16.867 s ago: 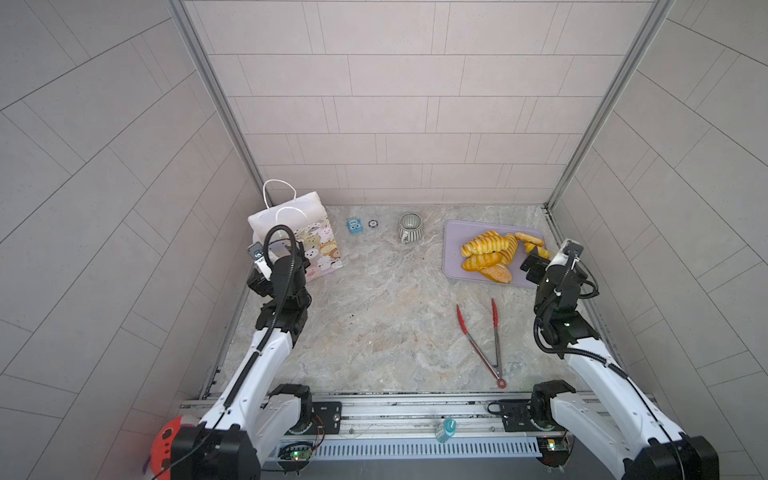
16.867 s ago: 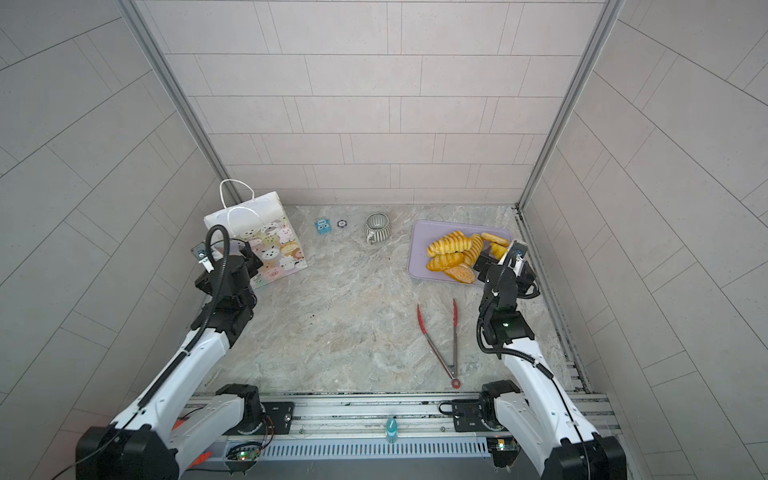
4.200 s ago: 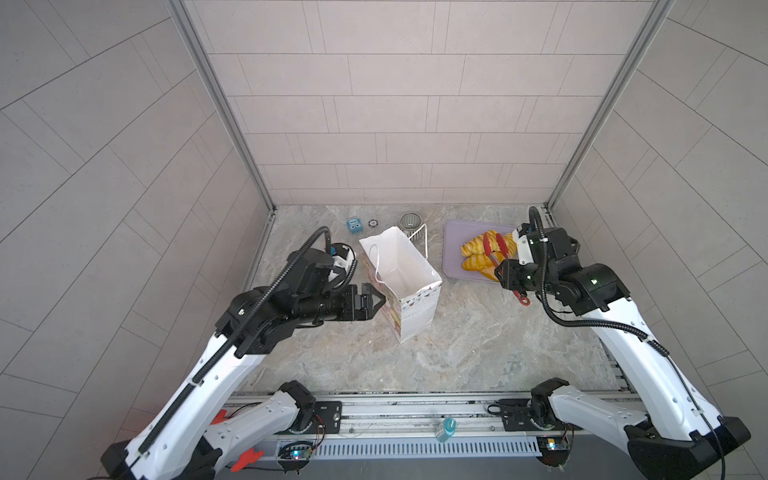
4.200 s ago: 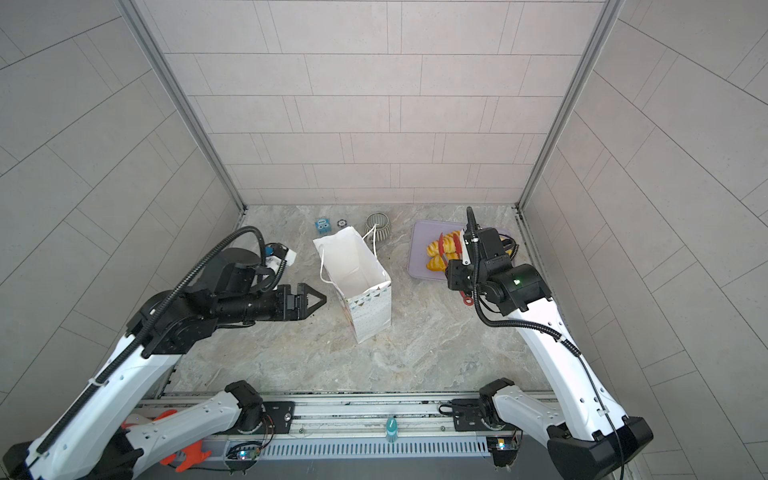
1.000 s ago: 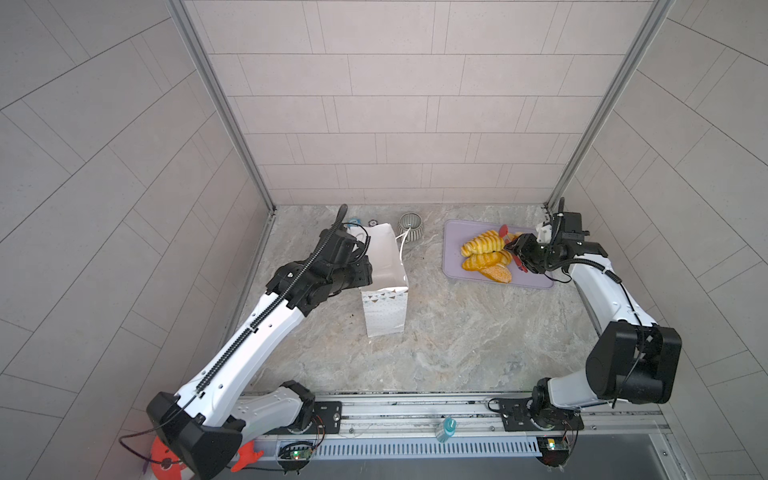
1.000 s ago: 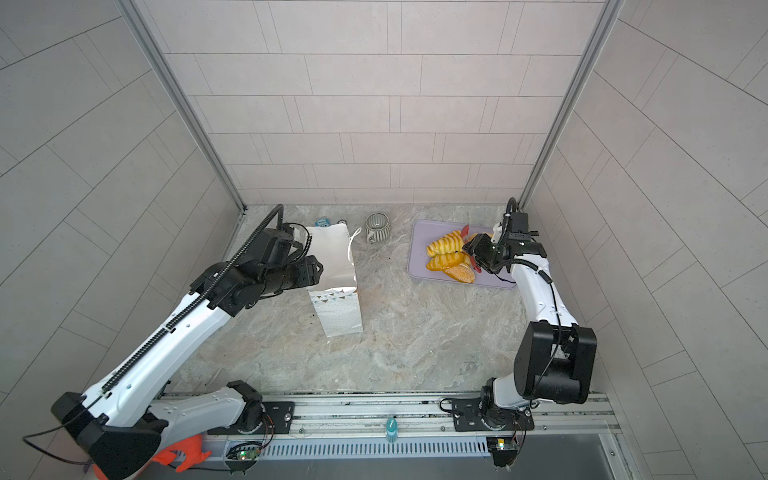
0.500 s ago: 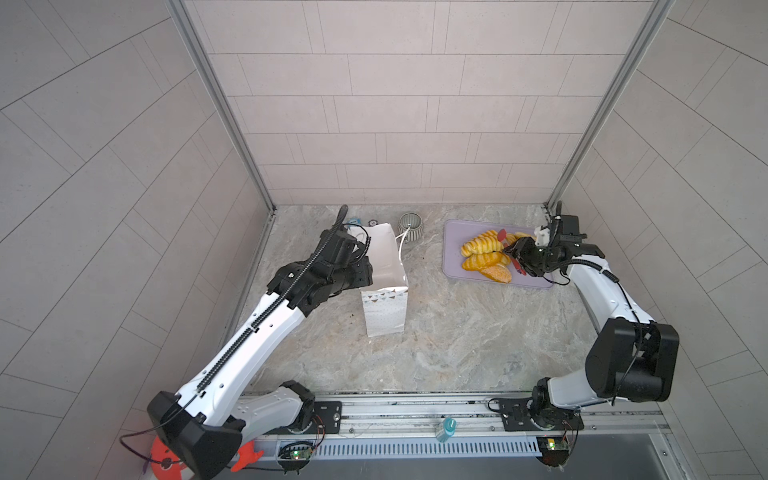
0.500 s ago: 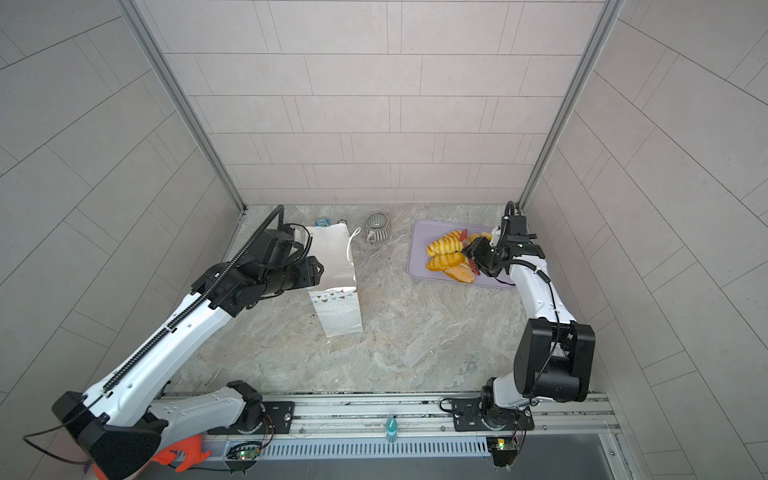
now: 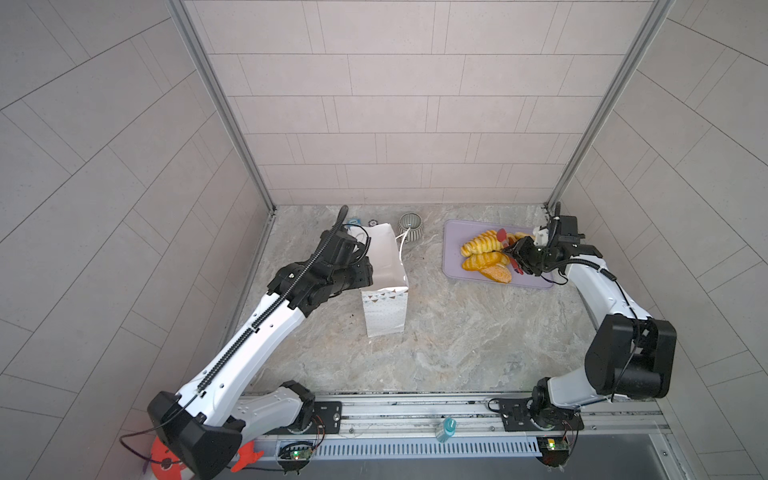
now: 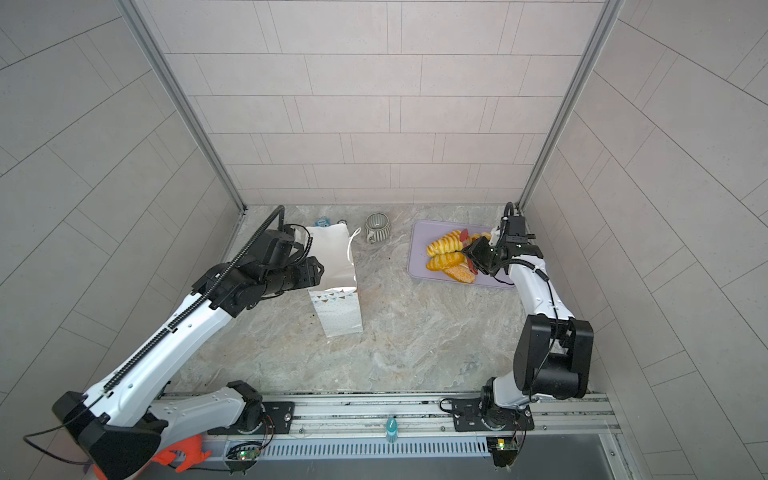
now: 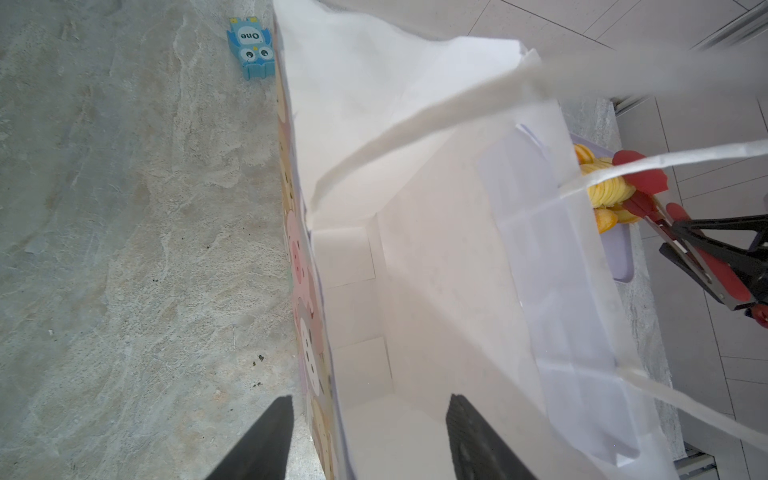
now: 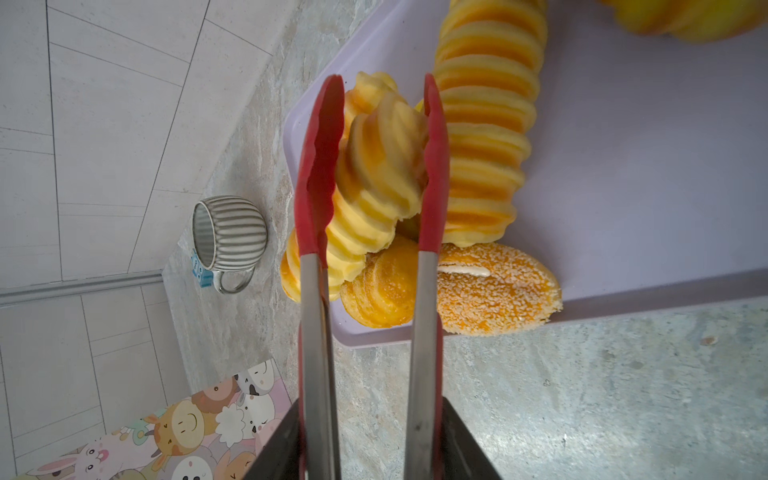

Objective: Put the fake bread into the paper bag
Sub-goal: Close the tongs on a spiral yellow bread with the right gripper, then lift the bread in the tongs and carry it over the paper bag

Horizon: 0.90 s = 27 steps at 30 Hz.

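The white paper bag (image 9: 384, 291) (image 10: 336, 282) stands upright and open on the stone floor. My left gripper (image 11: 370, 401) is open and straddles the bag's printed wall (image 11: 309, 353), one finger inside and one outside. My right gripper (image 12: 368, 409) (image 9: 517, 258) is shut on the red-tipped tongs (image 12: 316, 166). The tong tips pinch a braided piece of fake bread (image 12: 382, 162) on top of the pile (image 9: 482, 249) (image 10: 446, 245). Under it lie another braided loaf (image 12: 486, 137) and a sesame bun (image 12: 494, 286).
The bread sits on a lilac tray (image 9: 453, 232) (image 12: 644, 166) at the back right, close to the corner post. A striped mug (image 9: 410, 226) (image 12: 228, 232) stands between bag and tray. A blue owl block (image 11: 250, 50) lies behind the bag.
The tongs have squeezed in around the top braided bread as my right gripper narrowed. My left arm and the bag have stayed put.
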Each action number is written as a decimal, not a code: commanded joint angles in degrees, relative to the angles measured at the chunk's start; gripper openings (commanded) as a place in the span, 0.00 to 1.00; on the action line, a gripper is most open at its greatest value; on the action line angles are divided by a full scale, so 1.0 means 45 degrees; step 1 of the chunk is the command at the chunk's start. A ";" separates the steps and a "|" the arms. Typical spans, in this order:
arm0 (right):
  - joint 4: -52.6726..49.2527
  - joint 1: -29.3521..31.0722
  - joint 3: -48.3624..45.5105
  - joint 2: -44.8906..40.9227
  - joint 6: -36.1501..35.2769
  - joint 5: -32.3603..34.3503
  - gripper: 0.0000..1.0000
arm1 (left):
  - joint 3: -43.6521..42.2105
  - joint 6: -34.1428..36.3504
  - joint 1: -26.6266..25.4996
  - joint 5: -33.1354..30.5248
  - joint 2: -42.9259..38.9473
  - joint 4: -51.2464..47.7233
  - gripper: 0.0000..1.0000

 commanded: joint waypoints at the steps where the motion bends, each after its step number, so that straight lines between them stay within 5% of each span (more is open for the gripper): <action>1: 0.0363 -0.0018 -0.0022 -0.0199 0.0166 -0.0063 0.37 | -0.0113 -0.0040 0.0082 -0.0133 -0.0350 -0.0032 0.65; 19: 0.0226 -0.0430 0.0653 -0.1343 -0.0225 -0.0201 0.21 | 0.0210 0.0100 0.0109 -0.0192 -0.0658 -0.0352 0.71; 27: -0.0037 -0.0430 0.1274 -0.2004 -0.0322 -0.0357 0.16 | 0.0232 0.0105 0.0109 -0.0145 -0.0736 -0.0383 0.48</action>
